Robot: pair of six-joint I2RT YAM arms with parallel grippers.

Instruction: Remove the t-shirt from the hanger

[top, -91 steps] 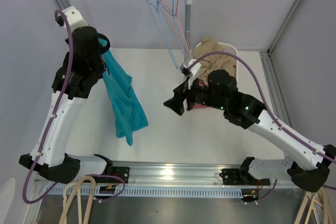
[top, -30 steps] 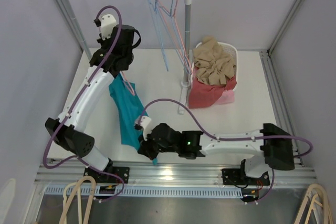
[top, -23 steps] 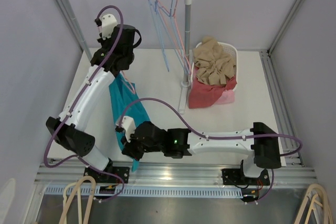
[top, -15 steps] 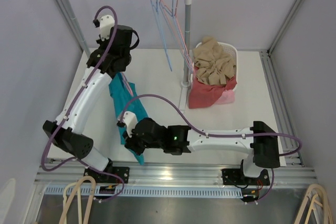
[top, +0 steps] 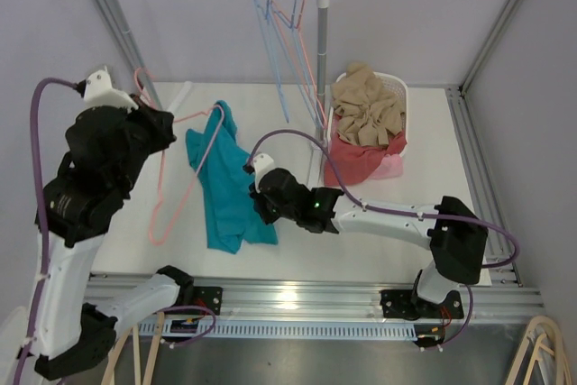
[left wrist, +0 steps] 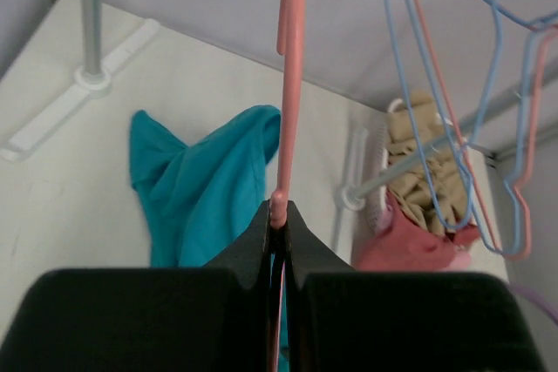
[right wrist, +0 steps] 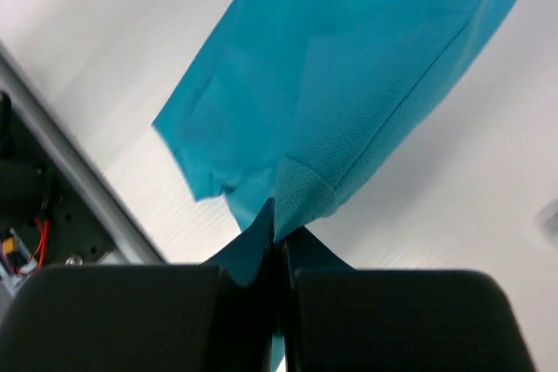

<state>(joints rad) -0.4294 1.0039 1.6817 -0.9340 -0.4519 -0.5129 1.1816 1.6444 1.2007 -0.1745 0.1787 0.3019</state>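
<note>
The teal t-shirt [top: 225, 188] lies crumpled on the white table, and in the left wrist view the t-shirt [left wrist: 205, 185] lies below the jaws. My left gripper [left wrist: 279, 215] is shut on the neck of the pink hanger [left wrist: 290, 84], held up at the left [top: 155, 122]. The hanger [top: 185, 185] slants across the shirt's left side. Its far corner meets the shirt's top end, and I cannot tell whether it is still inside the cloth. My right gripper [right wrist: 277, 237] is shut on a hem of the t-shirt [right wrist: 349, 84], low over the table [top: 257, 202].
A rail at the back carries several blue and pink wire hangers [top: 290, 38]. Its post [top: 322, 69] stands mid-table, another post [top: 122, 24] at the left. A white basket [top: 401, 92] holds beige and red clothes at the back right.
The left arm has swung left and up with the hanger. The shirt has dropped onto the table. The right gripper has moved right and farther back, still gripping the cloth.
</note>
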